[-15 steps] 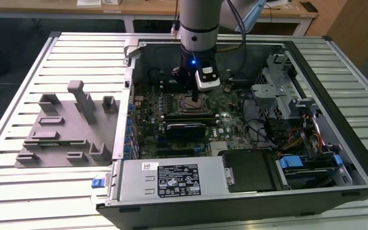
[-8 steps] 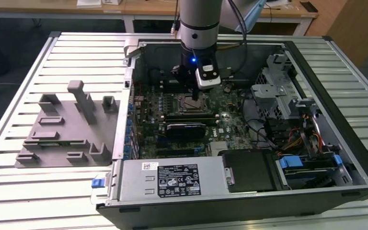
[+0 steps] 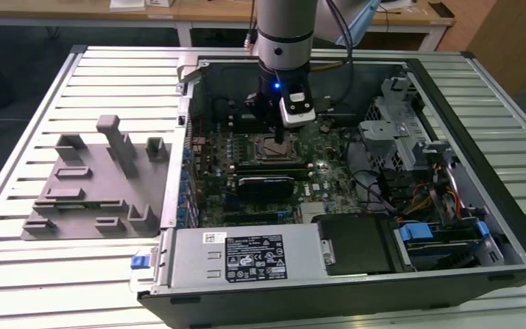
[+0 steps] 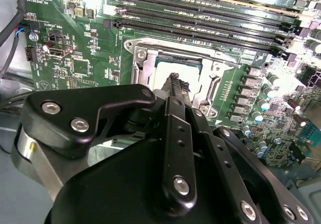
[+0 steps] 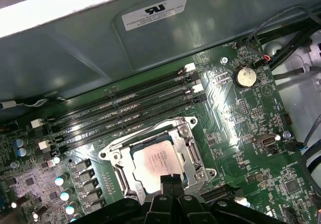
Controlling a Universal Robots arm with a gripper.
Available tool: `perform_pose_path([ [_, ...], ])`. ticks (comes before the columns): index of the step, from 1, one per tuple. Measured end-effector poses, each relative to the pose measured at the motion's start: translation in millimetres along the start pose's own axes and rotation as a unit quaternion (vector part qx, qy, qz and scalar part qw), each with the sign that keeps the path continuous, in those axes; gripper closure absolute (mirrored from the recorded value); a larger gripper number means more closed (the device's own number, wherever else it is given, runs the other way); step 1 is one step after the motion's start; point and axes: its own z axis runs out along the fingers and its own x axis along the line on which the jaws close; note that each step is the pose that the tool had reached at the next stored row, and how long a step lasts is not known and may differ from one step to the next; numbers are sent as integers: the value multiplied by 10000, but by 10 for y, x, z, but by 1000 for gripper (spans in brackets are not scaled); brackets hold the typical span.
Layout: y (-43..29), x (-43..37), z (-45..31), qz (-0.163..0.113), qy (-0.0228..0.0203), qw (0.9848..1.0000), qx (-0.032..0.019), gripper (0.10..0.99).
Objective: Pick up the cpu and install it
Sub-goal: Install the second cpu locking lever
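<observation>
A: Over the socket [image 5: 159,162], the gripper [image 5: 172,180] hangs with its tips pressed together, right at the cpu's [image 5: 155,159] near edge.

B: Holding it?

A: I judge not. The cpu lies flat inside the socket frame, square to its sides, so it looks seated already. The clenched tips pinch nothing I can make out.

B: Room to move?

A: Tight. Memory slots [image 5: 125,108] run along one side of the socket, and the case [image 3: 482,130] walls ring the motherboard [image 3: 322,175]. Straight above the board looks the only open way.
</observation>
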Motion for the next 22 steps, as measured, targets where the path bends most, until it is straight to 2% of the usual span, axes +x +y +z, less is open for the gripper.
perform_pose_path([
  [8, 2, -3, -52, 0, 0, 10000, 0, 980],
  [15, -2, -4, -56, -1, 0, 10000, 1, 980],
  [22, -44, -21, -56, 0, 0, 10000, 0, 980],
])
